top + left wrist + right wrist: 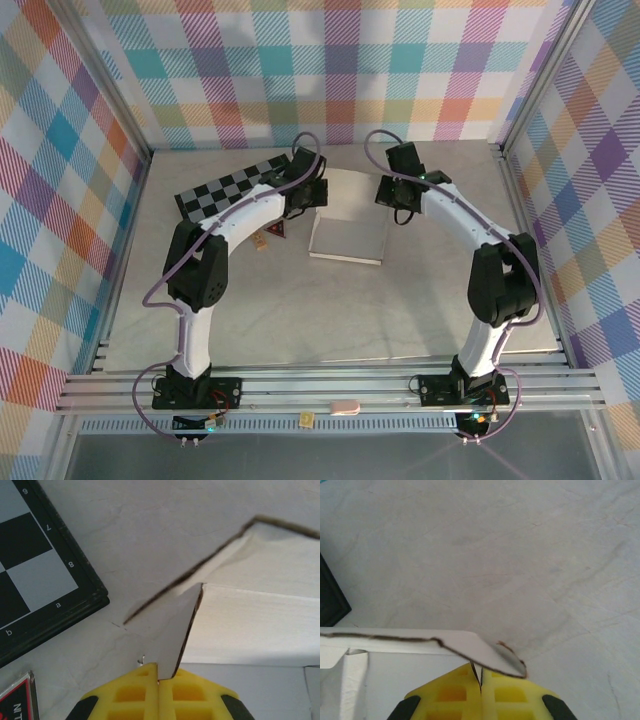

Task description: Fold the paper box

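The paper box (348,228) is white thin cardboard, lying partly folded in the middle of the table between both arms. My left gripper (310,208) is at its left edge. In the left wrist view the yellow fingers (135,692) are shut on a raised white flap (172,635), and the box wall (250,625) runs off to the right. My right gripper (394,208) is at the box's right far corner. Its yellow fingers (510,692) are shut on a thin cardboard flap (485,655) with a dark cut edge.
A black-and-grey checkered board (232,190) lies left of the box, and its corner (35,570) is close to my left gripper. A small red-and-black card (275,232) lies near the left arm. Plaid walls and metal rails enclose the table (330,310).
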